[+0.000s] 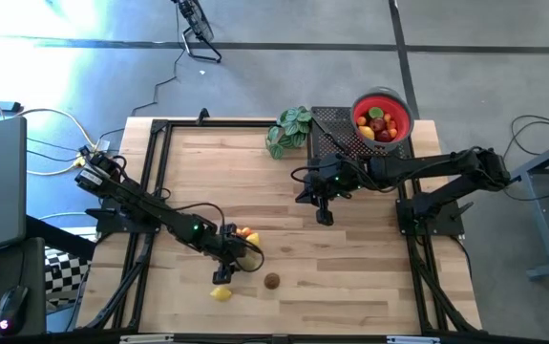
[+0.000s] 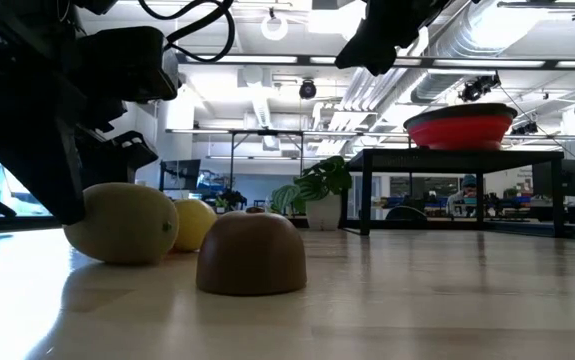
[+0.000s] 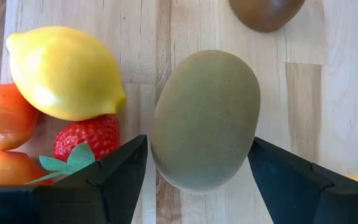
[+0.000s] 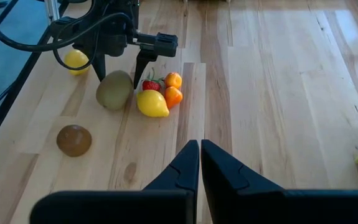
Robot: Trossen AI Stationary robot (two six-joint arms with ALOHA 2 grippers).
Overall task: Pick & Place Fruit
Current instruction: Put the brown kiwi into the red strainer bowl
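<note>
A green-brown kiwi (image 3: 207, 118) lies on the wooden table (image 4: 278, 93), and my left gripper (image 3: 197, 162) is down over it, a finger on each side. Next to it lie a lemon (image 3: 63, 71), a strawberry (image 3: 88, 137) and two small oranges (image 4: 173, 87). A brown rounded fruit (image 4: 73, 140) and a second yellow fruit (image 1: 221, 293) lie apart, nearer the table's front edge. My right gripper (image 4: 200, 152) hangs shut above the table's middle (image 1: 324, 218), holding nothing. My left gripper is part open around the kiwi, with its two fingers beside the fruit's two long sides (image 3: 160, 155). The fingers slant down from the table's left and far side (image 4: 98, 65). The kiwi rests with its underside on the table (image 2: 122, 255).
A red bowl (image 1: 382, 117) with several fruits in it stands on a black raised stand (image 2: 467, 155) at the back right. A green leafy plant (image 1: 288, 132) is beside it. Bare wood lies between the two arms.
</note>
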